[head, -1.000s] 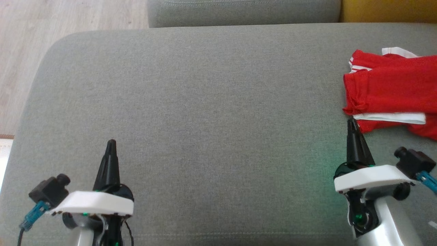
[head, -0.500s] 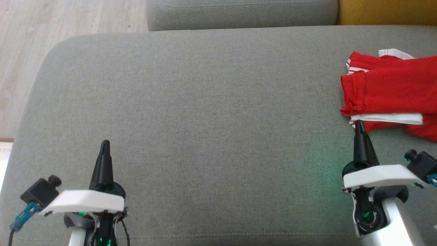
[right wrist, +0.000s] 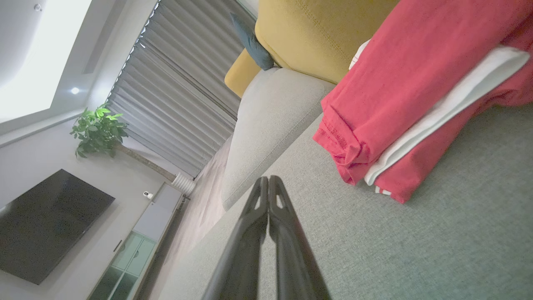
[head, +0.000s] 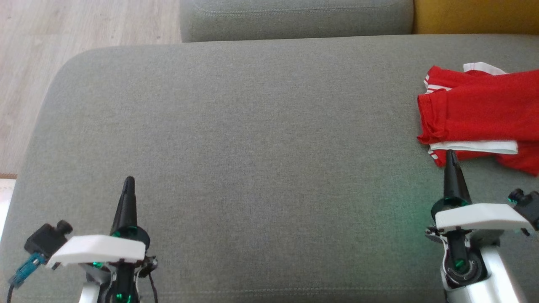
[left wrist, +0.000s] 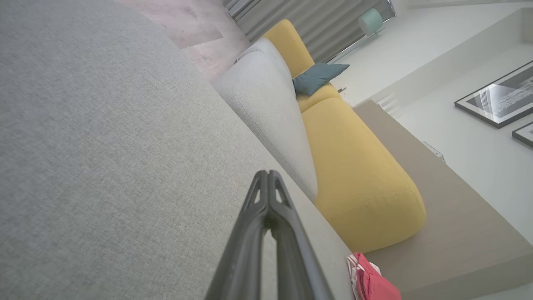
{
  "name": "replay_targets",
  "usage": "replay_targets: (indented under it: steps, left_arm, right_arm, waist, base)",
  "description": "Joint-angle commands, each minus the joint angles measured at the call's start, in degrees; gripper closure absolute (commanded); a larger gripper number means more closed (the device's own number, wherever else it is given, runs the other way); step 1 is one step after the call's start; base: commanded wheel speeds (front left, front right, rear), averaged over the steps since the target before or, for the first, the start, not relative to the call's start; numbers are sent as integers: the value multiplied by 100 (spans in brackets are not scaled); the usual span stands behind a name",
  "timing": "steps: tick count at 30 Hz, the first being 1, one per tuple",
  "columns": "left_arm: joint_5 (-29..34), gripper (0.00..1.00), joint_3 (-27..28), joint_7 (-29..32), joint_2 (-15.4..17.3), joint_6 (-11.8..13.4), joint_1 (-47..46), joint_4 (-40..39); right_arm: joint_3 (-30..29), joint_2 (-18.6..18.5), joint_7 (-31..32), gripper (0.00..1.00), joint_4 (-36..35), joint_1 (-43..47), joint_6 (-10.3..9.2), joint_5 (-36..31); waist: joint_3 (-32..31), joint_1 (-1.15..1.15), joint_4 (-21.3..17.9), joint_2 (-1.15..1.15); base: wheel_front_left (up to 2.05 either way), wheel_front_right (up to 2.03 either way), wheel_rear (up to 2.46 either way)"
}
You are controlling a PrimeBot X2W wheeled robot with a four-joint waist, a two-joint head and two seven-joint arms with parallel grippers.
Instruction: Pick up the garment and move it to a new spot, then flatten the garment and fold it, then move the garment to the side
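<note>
Folded red garment with a white band lies at the right end of the grey sofa seat, partly cut by the head view's right edge. The right claw points at its near left corner, tip just beside the cloth; whether it touches cannot be told. Its fingers are pressed together and hold nothing. The left claw, likewise closed and empty, hovers over bare seat well apart from the garment. The cloth looks thin, light and limp – likely to sag and shed its folds if lifted by one layer. A sound hold would probably be the bunched left-hand fold – pinching all layers together.
</note>
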Motion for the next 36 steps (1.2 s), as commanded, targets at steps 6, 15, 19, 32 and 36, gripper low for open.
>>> replay_targets:
  steps: [6,15,19,32,36]
  left_arm:
    - [-420,100,212,128,110,-38,-315,-121]
    - [-995,100,297,293,122,-58,-341,-48]
    - [-1225,100,333,360,127,-65,-351,-18]
    - [-1967,100,451,580,138,-90,-385,77]
    - [-2195,100,488,648,140,-98,-395,107]
  right_arm:
    - [-34,-82,116,100,-242,-50,11,479]
    - [-123,-82,279,100,-281,0,13,1131]
    - [-160,-82,345,100,-297,20,13,1390]
    - [-281,-78,562,100,-347,85,15,2233]
    - [-319,-77,630,100,-363,105,16,2491]
  waist:
    - [-30,0,-11,0]
    - [-80,0,-30,0]
    - [-100,0,-38,0]
    - [-166,0,-63,0]
    - [-186,0,-70,0]
  base:
    - [0,0,0]
    - [0,0,0]
    - [0,0,0]
    - [0,0,0]
    - [0,0,0]
